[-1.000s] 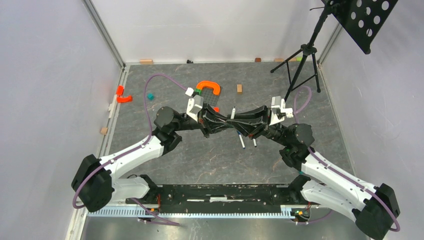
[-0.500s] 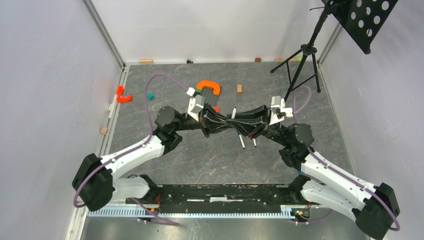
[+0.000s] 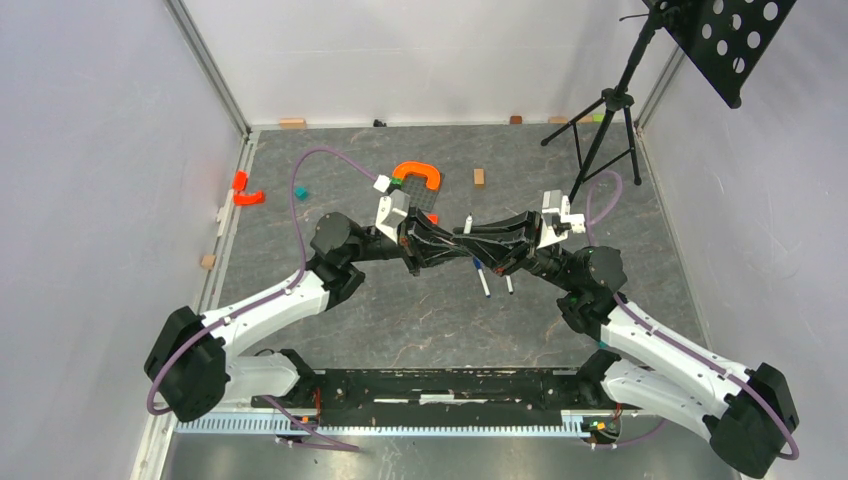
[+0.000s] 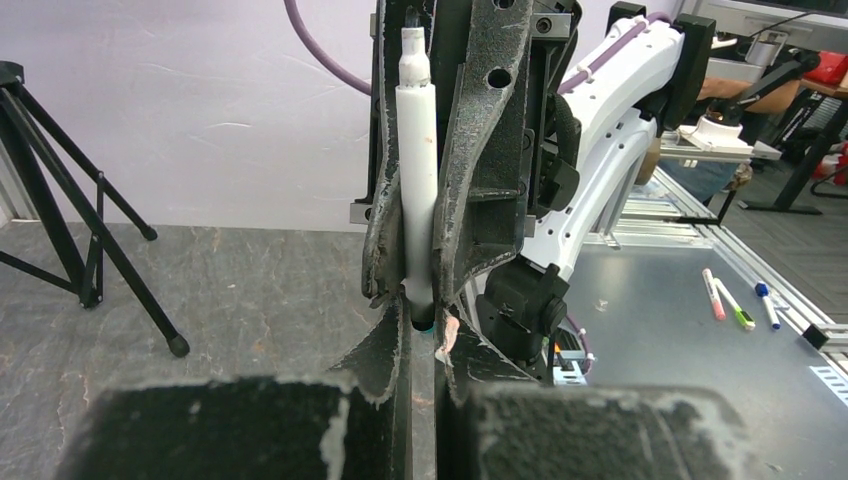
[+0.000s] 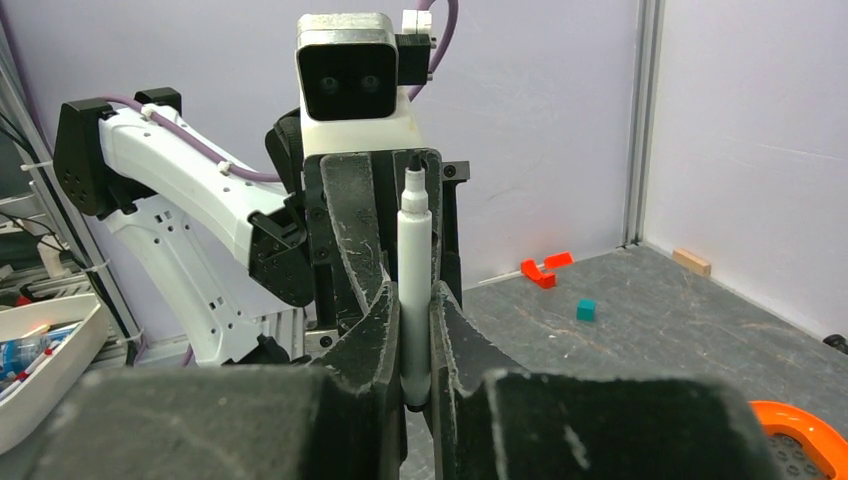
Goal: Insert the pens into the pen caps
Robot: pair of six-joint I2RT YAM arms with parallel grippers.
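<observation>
One pen (image 3: 467, 222), a slim white barrel with a dark tip, stands upright above the table's middle, where both grippers meet. In the right wrist view my right gripper (image 5: 414, 345) is shut on the pen (image 5: 414, 260) low on its barrel. The left gripper (image 4: 425, 325) is shut on the dark lower end of the same pen (image 4: 418, 170). From above, the left gripper (image 3: 452, 245) and right gripper (image 3: 478, 243) point at each other. Two more pens (image 3: 483, 282) (image 3: 508, 285) lie on the table just in front of them. I cannot make out the pen caps.
An orange U-shaped piece (image 3: 418, 174), a red piece (image 3: 246, 192), a teal cube (image 3: 299, 192) and a wooden block (image 3: 479, 177) lie on the far half of the table. A black tripod (image 3: 601, 128) stands at the back right. Walls close in on three sides.
The right gripper's jaws have closed in on the upright pen. Both arms and the pen have stayed almost where they were.
</observation>
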